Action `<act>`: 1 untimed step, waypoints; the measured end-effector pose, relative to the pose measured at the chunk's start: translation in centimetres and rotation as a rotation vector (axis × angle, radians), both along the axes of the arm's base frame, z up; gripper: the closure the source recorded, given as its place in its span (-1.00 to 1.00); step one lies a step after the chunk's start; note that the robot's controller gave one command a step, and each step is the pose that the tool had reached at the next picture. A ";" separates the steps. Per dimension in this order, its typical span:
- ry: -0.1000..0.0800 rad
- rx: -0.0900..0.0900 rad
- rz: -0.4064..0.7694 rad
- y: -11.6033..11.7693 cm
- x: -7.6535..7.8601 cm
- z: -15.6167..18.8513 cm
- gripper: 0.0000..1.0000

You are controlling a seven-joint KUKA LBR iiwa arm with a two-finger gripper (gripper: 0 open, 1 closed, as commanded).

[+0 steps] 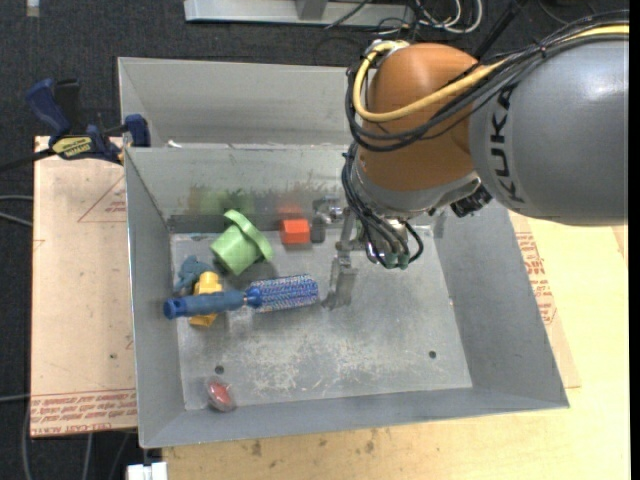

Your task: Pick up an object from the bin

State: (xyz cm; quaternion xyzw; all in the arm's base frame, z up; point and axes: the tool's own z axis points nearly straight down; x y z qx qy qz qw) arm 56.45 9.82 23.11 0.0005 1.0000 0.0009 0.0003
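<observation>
My gripper [336, 290] hangs low over the bin floor near its middle, under the arm's orange cover. Just to its left lies a blue brush [283, 294], its bristled head pointing at the gripper and its handle reaching left. The gripper's tip stands right beside the end of the bristles; I cannot tell whether they touch. An orange block [294, 231] rests by the back wall, up and to the left of the gripper. Nothing shows in the gripper.
A green cup [238, 244] lies tipped at the back left. A yellow piece [207, 286] and a blue piece [188, 270] sit by the brush handle. A small reddish ball [220, 395] lies in the front left corner.
</observation>
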 end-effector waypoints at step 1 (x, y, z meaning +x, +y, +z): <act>0.010 -0.002 0.102 5.4 0.7 -16.0 -1.00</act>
